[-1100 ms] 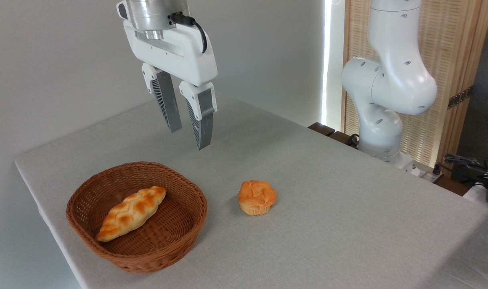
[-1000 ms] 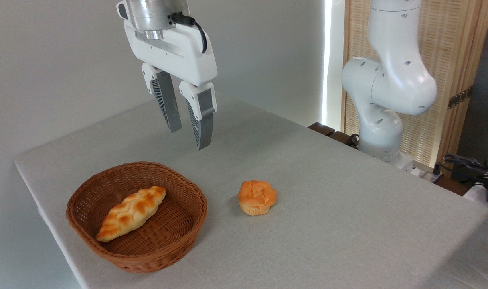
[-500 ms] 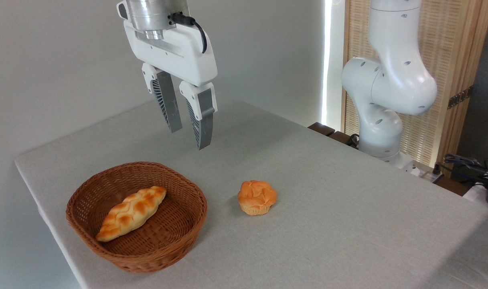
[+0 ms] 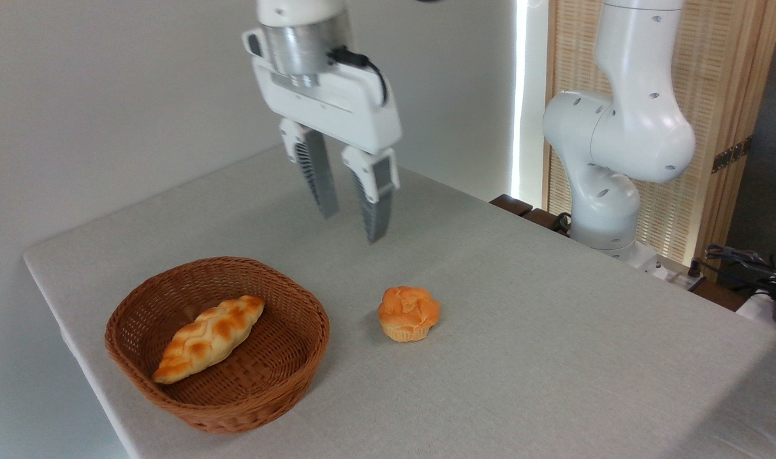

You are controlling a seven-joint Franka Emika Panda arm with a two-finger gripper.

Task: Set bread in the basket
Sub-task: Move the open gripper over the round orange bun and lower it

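The bread (image 4: 408,312), a small muffin-shaped bun with an orange cracked top, sits on the grey table (image 4: 521,331) just right of the basket. The round brown wicker basket (image 4: 279,376) stands at the front left and holds a long braided golden loaf (image 4: 209,336). My gripper (image 4: 352,226) hangs open and empty well above the table, up and a little left of the bread, its fingers pointing down.
The arm's white base (image 4: 607,191) stands at the table's far right edge. Cables and dark gear (image 4: 751,264) lie at the right. The table's left edge runs close by the basket. A wall stands behind.
The gripper has moved to the right, from above the basket's far side toward the spot above the bread. It stays open. Bread, loaf and basket have not moved.
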